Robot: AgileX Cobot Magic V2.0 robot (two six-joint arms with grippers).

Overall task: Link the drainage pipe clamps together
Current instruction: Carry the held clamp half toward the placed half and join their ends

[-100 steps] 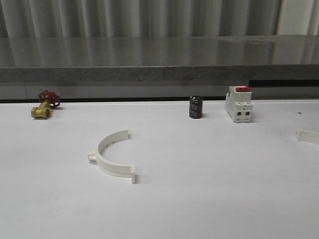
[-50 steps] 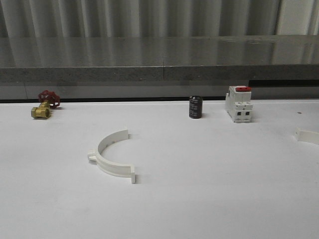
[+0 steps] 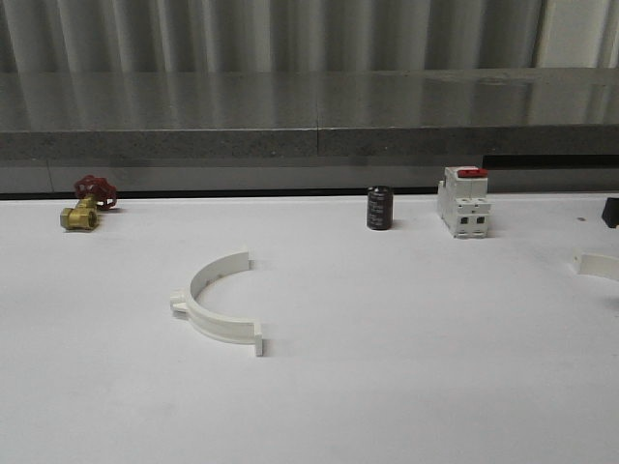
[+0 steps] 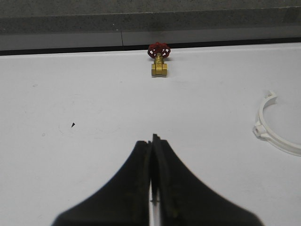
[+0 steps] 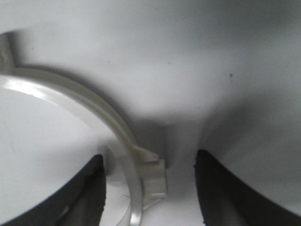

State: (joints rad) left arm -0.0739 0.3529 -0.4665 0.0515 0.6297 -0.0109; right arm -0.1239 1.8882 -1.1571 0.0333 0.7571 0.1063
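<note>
One white half-ring drainage pipe clamp (image 3: 218, 307) lies flat on the white table left of centre, its opening toward the back right; it also shows in the left wrist view (image 4: 275, 127). A second clamp (image 3: 598, 263) lies at the far right edge, partly cut off. My right gripper (image 5: 149, 188) is open and low over this clamp (image 5: 94, 106), with the clamp's end tab between its dark fingers (image 5: 89, 188), apart from both. My left gripper (image 4: 153, 141) is shut and holds nothing, over bare table well to the side of the first clamp.
A brass valve with a red handle (image 3: 85, 205) sits at the back left. A black cylinder (image 3: 379, 208) and a white breaker with a red top (image 3: 463, 201) stand at the back right. A dark part of my right arm (image 3: 611, 211) shows at the right edge.
A dark part of my right arm has come into the front view at the far right edge, above the second clamp. Both clamps lie where they were.
</note>
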